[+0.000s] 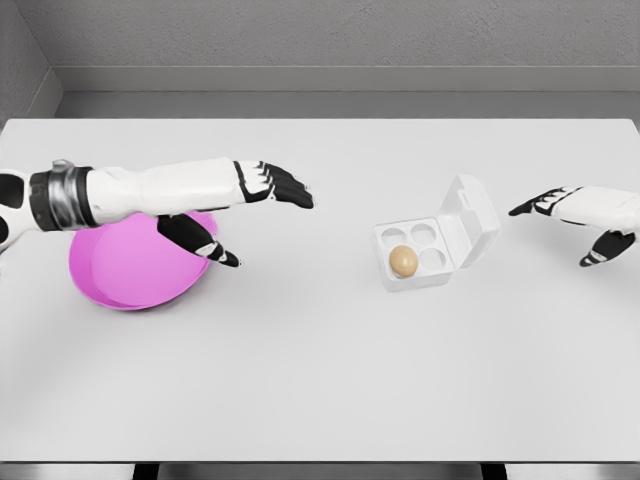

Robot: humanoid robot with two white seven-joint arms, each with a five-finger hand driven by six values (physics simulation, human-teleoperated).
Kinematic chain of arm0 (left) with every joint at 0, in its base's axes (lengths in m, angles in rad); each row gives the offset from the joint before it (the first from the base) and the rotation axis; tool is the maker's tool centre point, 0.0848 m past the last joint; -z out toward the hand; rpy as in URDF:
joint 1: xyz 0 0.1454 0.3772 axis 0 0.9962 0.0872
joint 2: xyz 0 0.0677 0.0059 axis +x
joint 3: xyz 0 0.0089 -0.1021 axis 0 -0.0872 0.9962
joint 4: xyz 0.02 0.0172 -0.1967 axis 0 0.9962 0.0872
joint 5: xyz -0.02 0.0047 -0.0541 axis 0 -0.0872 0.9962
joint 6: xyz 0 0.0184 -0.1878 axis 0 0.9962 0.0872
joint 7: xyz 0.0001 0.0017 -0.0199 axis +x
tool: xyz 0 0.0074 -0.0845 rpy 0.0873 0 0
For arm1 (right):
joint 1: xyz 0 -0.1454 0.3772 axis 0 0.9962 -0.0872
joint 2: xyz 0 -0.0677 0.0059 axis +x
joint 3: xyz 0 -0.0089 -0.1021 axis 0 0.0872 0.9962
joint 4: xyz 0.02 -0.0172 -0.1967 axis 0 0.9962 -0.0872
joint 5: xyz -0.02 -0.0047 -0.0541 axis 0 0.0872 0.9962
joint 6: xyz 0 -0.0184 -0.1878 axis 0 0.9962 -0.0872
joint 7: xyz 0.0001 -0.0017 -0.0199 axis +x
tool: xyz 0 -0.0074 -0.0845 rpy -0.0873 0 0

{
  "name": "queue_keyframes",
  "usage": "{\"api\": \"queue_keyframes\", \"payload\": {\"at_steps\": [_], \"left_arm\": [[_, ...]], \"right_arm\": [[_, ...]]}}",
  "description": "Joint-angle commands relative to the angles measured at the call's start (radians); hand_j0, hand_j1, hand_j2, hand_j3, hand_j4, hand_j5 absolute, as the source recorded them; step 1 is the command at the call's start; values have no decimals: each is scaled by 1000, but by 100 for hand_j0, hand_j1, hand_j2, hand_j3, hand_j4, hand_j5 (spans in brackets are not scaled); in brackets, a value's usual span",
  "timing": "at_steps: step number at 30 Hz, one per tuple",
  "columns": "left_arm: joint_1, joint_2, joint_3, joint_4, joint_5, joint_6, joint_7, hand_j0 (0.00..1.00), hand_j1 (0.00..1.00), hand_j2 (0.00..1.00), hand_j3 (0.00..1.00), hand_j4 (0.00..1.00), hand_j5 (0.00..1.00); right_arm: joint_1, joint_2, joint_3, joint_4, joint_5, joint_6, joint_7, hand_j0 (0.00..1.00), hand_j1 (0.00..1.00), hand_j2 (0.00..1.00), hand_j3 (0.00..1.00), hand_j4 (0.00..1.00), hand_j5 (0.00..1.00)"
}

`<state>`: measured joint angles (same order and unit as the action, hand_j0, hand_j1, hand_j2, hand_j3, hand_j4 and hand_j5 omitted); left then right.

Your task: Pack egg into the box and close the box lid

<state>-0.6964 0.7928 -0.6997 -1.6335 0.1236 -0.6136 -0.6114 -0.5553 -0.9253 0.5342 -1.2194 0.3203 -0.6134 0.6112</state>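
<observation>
Egg seated, lid left to shut

Egg sits in the box's front-left cup, lid tilted up on the right. Right robot hand, fingers spread and holding nothing, hovers beside the lid (likely to push it down). Left robot hand, likewise spread, hangs over the pink bowl on the worktop.

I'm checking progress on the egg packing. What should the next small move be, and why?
Probably bring the right hand to the raised lid and tip it shut: the egg already sits in the box, and that open hand is nearest.
</observation>
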Motion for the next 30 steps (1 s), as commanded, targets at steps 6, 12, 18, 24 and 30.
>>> {"api": "queue_keyframes", "payload": {"at_steps": [6, 12, 18, 24, 30], "left_arm": [[14, 62, 16, -31, -24, 3, 0, 100, 100, 100, 100, 100, 100], [15, 55, 16, -23, -22, 3, 0, 100, 100, 100, 100, 100, 100], [17, 59, 16, -22, -22, 3, 0, 100, 100, 100, 100, 100, 100], [17, 54, 14, -22, -21, 3, 0, 100, 100, 100, 100, 100, 100], [15, 62, 14, -19, -21, 3, 0, 100, 100, 100, 100, 100, 100]], "right_arm": [[3, 43, 7, -8, -4, 3, 0, 100, 100, 100, 100, 100, 100], [3, 54, 21, -42, -4, 3, 0, 100, 100, 100, 100, 100, 100], [0, 52, 18, -77, -6, 3, 0, 100, 100, 100, 100, 100, 100], [-3, 42, 13, -114, -6, 3, 0, 100, 100, 100, 100, 100, 100], [-2, 22, 9, -175, -7, 3, 0, 100, 100, 100, 100, 100, 100]]}}
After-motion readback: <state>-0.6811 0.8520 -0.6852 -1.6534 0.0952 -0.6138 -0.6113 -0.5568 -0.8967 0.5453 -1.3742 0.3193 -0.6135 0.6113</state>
